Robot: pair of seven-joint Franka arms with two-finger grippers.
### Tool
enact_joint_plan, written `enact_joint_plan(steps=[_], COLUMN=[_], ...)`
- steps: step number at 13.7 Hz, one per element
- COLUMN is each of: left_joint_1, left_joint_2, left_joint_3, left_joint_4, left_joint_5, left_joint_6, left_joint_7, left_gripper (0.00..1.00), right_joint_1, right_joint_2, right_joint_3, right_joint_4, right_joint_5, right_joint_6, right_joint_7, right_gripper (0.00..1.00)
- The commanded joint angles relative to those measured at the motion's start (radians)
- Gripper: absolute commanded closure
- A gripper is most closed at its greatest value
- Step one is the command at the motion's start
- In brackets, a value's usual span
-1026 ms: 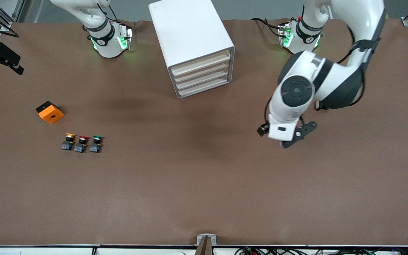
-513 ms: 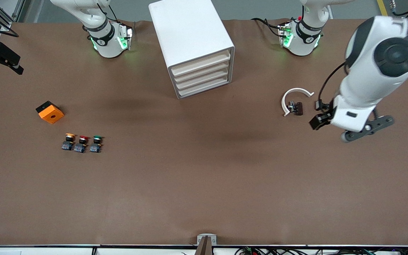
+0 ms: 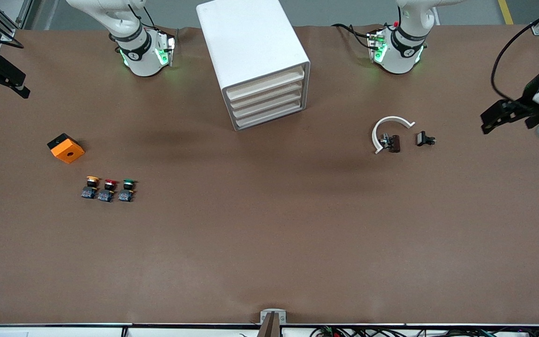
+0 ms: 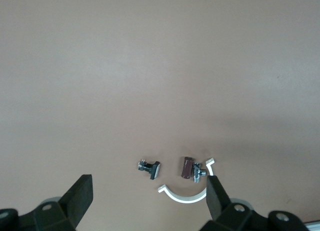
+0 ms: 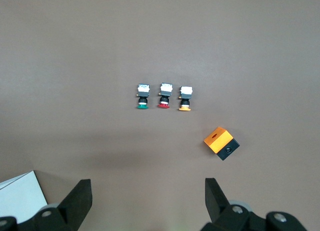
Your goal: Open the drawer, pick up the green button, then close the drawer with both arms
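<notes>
Hovering with fingers apart, left claw and right claw were both empty while the green button sat on the counter toward the right arm's end, drawer cabinet shut.

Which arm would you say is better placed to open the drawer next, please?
Neither is close. The left gripper is open at the left arm's end of the table, roughly level with the drawer fronts, so I'd lean left. The right gripper, also open, sits at the other edge, above the buttons.
</notes>
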Motion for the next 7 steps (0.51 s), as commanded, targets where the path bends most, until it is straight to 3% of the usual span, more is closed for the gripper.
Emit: enact_joint_plan(steps=[1, 7], left_joint_1=[-0.027, -0.030], left_joint_2=[-0.070, -0.090], left_joint_3=[0.003, -0.002], left_joint_4=[-0.064, -0.059], left_joint_5=[-0.012, -0.014], left_joint_6=[0.008, -0.013], left_joint_7=[0.011, 0.011], left_gripper=[0.00, 0.00], right_joint_1=[-0.013, -0.011], right_joint_2=[0.012, 0.013], right_joint_3=[0.005, 0.005], right_joint_4=[0.028, 0.028], right_joint_5=[0.011, 0.011], right_joint_6=[-0.017, -0.017], right_joint_7=[-0.008, -0.008], right_gripper=[0.00, 0.00])
